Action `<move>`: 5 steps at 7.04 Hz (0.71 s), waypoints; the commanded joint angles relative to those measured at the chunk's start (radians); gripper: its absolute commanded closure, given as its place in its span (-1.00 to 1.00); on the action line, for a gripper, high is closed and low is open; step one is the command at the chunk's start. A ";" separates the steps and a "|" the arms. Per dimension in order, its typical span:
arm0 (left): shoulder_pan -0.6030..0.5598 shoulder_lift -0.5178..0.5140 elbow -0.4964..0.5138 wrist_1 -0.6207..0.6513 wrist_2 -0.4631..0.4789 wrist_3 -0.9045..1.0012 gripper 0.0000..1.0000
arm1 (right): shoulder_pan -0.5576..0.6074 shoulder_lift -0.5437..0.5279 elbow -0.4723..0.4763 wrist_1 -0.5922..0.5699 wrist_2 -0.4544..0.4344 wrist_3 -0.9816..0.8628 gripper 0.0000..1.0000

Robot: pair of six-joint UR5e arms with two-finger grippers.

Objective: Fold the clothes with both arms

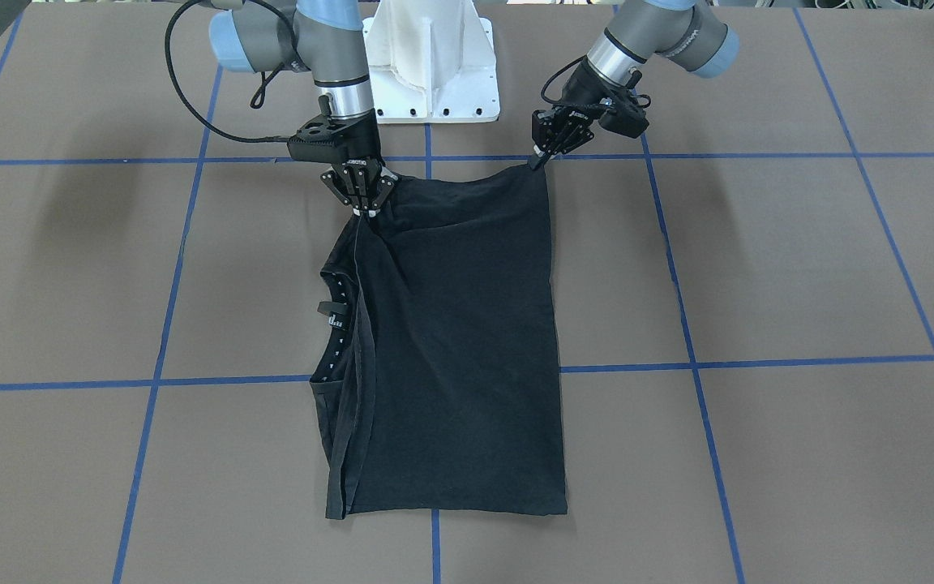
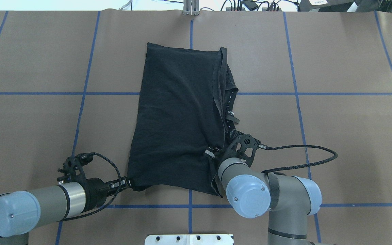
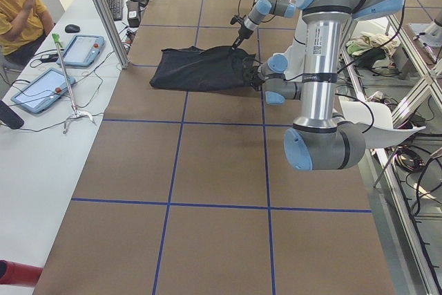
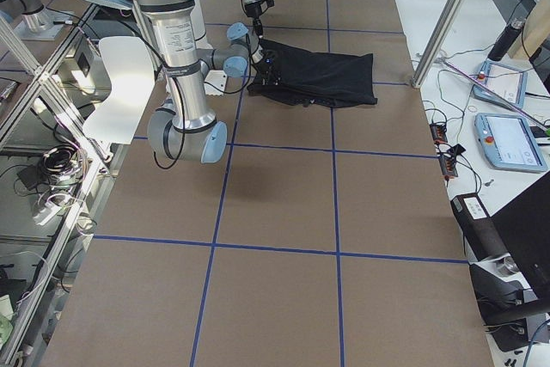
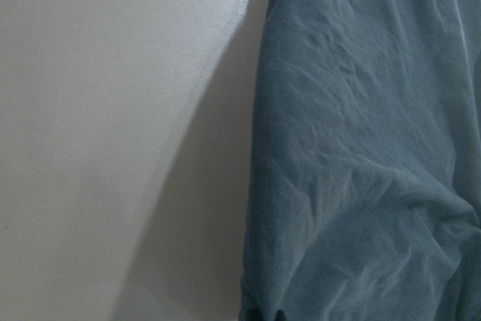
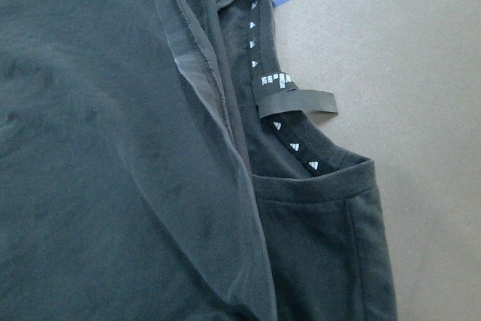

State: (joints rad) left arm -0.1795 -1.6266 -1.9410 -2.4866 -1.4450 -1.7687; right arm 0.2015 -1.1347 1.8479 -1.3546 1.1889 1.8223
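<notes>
Shows the black T-shirt [image 2: 179, 112] lying flat at the middle of the tabletop [image 2: 39, 58], doubled in on itself lengthwise, with the collar [image 6: 297, 148] peeping out along the 3 o'clock side in the overhead view. Has the left gripper [image 2: 126, 183] clamped tight on the cloth's corner at 7 o'clock, reaching in from above at a slant so as to nip only the edge. Has the right gripper [image 1: 366, 209] closed on the fabric at about 5 o'clock, pointing down from above beside the raised fold line (fingertips meet on the cloth in the front-facing view). Looks like a steadying hold on the left corner, taken so that the right gripper can adjust the raised fold and then let go. Calls for a steady left hold; otherwise risks a skewed crease, or the loose layer by the collar slipping out. Leaves the far edge at 12 o'clock resting on the tabletop.
</notes>
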 commanded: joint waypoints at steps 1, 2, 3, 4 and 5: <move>0.002 -0.001 0.000 0.000 0.000 0.000 1.00 | -0.005 -0.007 0.010 -0.003 -0.002 -0.003 1.00; 0.002 -0.001 0.001 0.000 0.000 0.000 1.00 | -0.008 -0.017 0.008 -0.001 -0.005 -0.003 1.00; 0.002 -0.001 0.001 0.000 0.000 0.000 1.00 | -0.008 -0.017 0.008 -0.001 -0.005 -0.003 1.00; 0.003 -0.001 0.001 0.000 0.000 0.000 1.00 | -0.011 -0.019 -0.001 -0.001 -0.008 -0.003 0.30; 0.003 -0.001 0.001 0.000 0.000 0.000 1.00 | -0.014 -0.017 -0.013 -0.003 -0.050 -0.026 -0.94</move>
State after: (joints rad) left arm -0.1769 -1.6275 -1.9405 -2.4866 -1.4450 -1.7687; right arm 0.1905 -1.1521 1.8469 -1.3564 1.1715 1.8135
